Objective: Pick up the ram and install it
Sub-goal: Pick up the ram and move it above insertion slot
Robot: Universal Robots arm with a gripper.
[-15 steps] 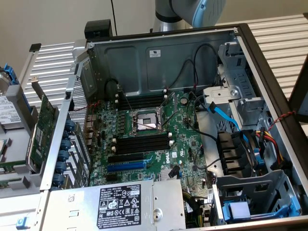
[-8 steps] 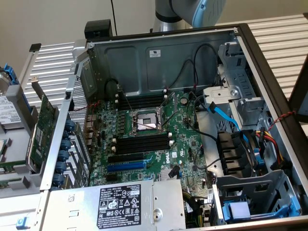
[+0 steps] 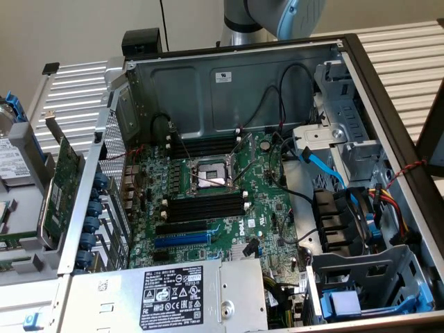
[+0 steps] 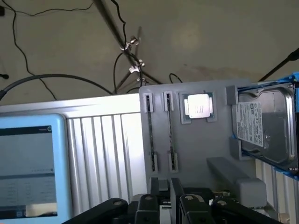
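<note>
Two ram sticks point(image 4: 149, 126) point(image 4: 169, 127) stand on edge in narrow slots of a grey holder block point(image 4: 196, 149), seen as thin dark strips. My gripper point(image 4: 165, 193) is just in front of that block, its two black fingers point(image 4: 154, 187) a small gap apart with nothing between them. In the exterior view the open computer case shows the green motherboard point(image 3: 263, 208), with long black memory slots with white end clips point(image 3: 205, 205) in front of the processor socket point(image 3: 211, 173) and more slots point(image 3: 205, 146) behind it.
On the holder block lie a square processor chip point(image 4: 197, 106) and a hard drive point(image 4: 264, 126). A lit screen point(image 4: 28, 168) stands beside the ribbed table top point(image 4: 103, 149). A green expansion card point(image 3: 62, 184) leans outside the case at the exterior view's left; cables and a fan point(image 3: 343, 218) fill its right.
</note>
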